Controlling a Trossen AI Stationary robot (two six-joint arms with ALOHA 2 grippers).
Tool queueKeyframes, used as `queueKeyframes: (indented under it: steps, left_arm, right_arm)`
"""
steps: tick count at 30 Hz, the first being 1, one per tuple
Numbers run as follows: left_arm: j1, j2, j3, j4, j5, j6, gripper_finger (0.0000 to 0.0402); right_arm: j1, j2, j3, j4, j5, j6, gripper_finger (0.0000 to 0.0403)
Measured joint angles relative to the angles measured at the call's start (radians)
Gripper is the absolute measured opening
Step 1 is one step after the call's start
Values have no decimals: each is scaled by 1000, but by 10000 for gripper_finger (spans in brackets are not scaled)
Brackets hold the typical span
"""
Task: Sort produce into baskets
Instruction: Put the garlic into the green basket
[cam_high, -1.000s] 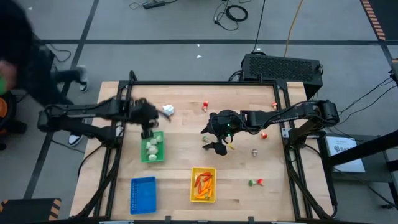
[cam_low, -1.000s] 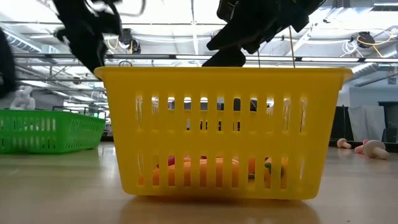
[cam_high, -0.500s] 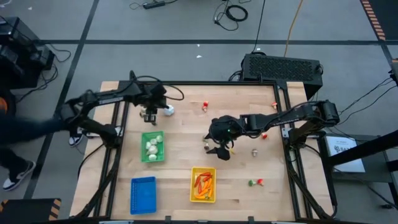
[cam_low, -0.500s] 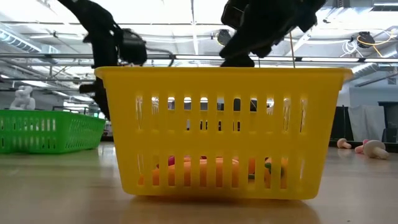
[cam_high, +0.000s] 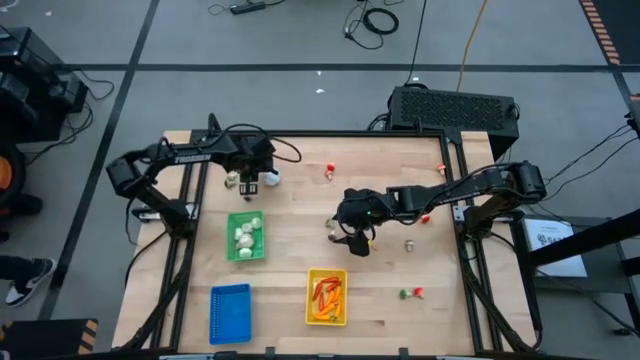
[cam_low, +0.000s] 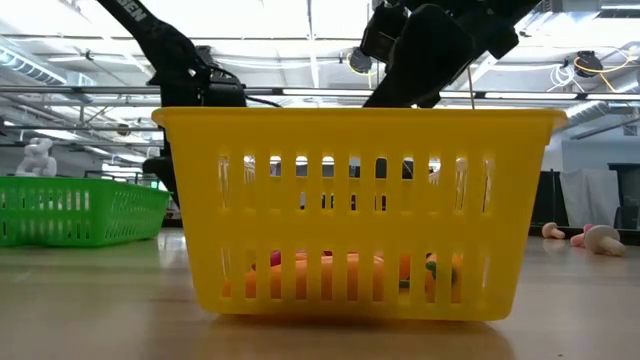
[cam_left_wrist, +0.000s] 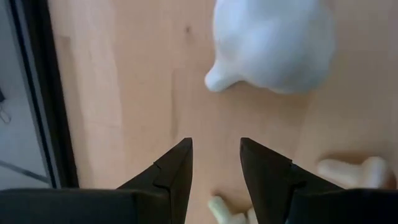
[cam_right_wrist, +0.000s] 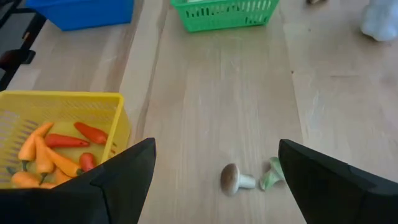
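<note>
Fingers (cam_left_wrist: 177, 171) of the left gripper (cam_left_wrist: 214, 163), parted and empty, hover near a white bulb (cam_left_wrist: 273, 43) on the worktop (cam_high: 290, 250); right gripper (cam_right_wrist: 214, 180), spread wide, hangs over a mushroom (cam_right_wrist: 235, 178) beside the yellow basket (cam_right_wrist: 62, 106).

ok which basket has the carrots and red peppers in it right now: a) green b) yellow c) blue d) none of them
b: the yellow basket holds the orange carrots and red peppers, as the right wrist view shows; in the high view the green basket holds white pieces and the blue basket shows nothing inside.
</note>
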Motion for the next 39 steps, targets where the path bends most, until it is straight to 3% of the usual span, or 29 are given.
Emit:
queueKeyframes:
  steps: [6,12,22,28,35,39]
  left_arm:
    - [-11,15,0,-1,-7,-17,141]
    - [-20,16,0,12,-50,101,141]
    - [-29,53,-1,80,15,147,141]
    - [-54,57,-1,107,26,262,141]
    - [-48,95,-1,141,67,263,141]
    - [-46,126,-1,180,67,191,141]
  right_arm:
    - [-2,0,0,1,0,-3,329]
    - [-2,0,0,0,-1,5,329]
    - [0,0,0,-16,-2,1,329]
    - [0,0,0,-22,-3,0,329]
    - [0,0,0,-23,-5,3,329]
    - [0,0,0,-23,-6,7,329]
